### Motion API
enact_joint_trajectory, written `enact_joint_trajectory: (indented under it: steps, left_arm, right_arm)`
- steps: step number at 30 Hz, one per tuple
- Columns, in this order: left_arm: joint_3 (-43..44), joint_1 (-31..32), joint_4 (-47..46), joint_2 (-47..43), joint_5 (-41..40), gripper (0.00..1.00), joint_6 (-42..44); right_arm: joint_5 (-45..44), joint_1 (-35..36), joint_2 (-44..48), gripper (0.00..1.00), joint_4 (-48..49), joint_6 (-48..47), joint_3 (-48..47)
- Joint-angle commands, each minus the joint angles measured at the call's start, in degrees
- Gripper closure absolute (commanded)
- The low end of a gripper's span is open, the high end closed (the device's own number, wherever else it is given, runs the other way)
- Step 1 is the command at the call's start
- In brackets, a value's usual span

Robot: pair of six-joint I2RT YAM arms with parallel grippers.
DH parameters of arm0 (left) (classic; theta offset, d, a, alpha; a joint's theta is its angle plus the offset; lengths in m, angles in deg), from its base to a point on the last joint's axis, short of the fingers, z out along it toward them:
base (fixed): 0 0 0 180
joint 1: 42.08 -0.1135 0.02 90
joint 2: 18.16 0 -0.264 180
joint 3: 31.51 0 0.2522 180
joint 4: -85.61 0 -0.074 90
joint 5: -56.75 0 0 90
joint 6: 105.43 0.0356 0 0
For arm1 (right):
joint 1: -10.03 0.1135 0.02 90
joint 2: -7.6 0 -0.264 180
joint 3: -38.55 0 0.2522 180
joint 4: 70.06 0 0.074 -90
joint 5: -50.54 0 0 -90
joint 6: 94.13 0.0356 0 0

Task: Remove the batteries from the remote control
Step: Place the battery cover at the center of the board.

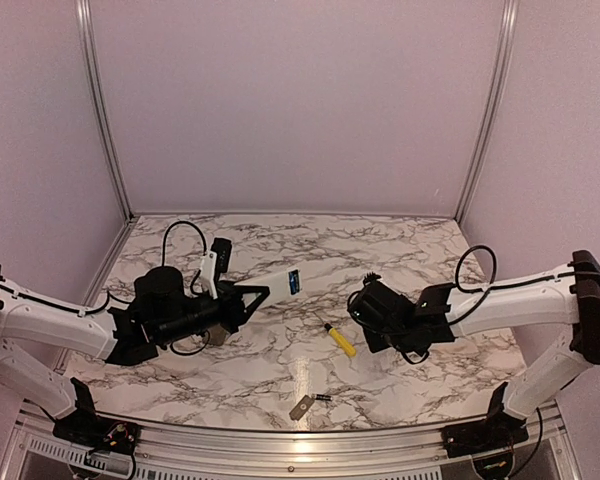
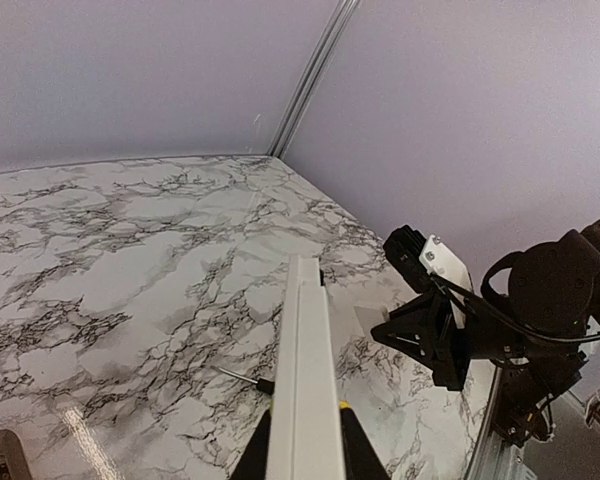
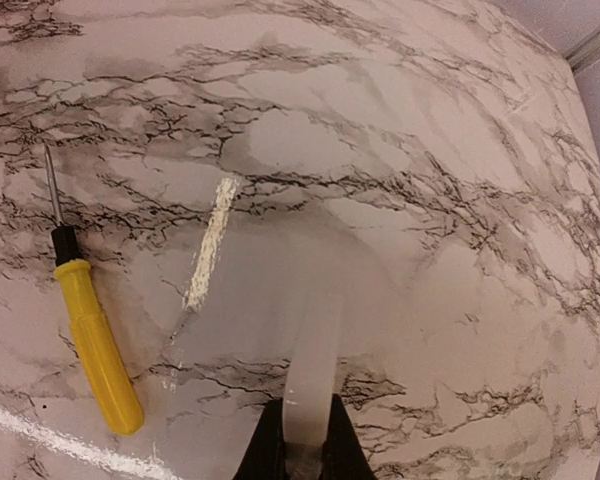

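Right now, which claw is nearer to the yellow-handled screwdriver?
Right. The right claw hovers just beside the screwdriver; the left claw, gripping the remote, sits farther off on its other side.

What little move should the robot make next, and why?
Probably open the right gripper to let go of the white cover it holds. The left gripper holds the remote out, its free end pointing at the right gripper, and a blue patch there, maybe a battery, shows on it.
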Motion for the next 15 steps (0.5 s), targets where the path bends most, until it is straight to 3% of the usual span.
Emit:
enact_joint_trajectory:
  steps: [1,15]
  left_arm:
    - [-1.1,0.2,-4.1,0.4,0.5,1.00,-1.3]
    - [-4.9,0.2,-6.4,0.8,0.4,1.00,-4.0]
  right_arm:
    - [-1.7,-0.9,-2.7,0.94,-2.4,2.0,0.1]
    - [2.7,-1.5,-3.4,0.46,1.6,-2.7,-1.0]
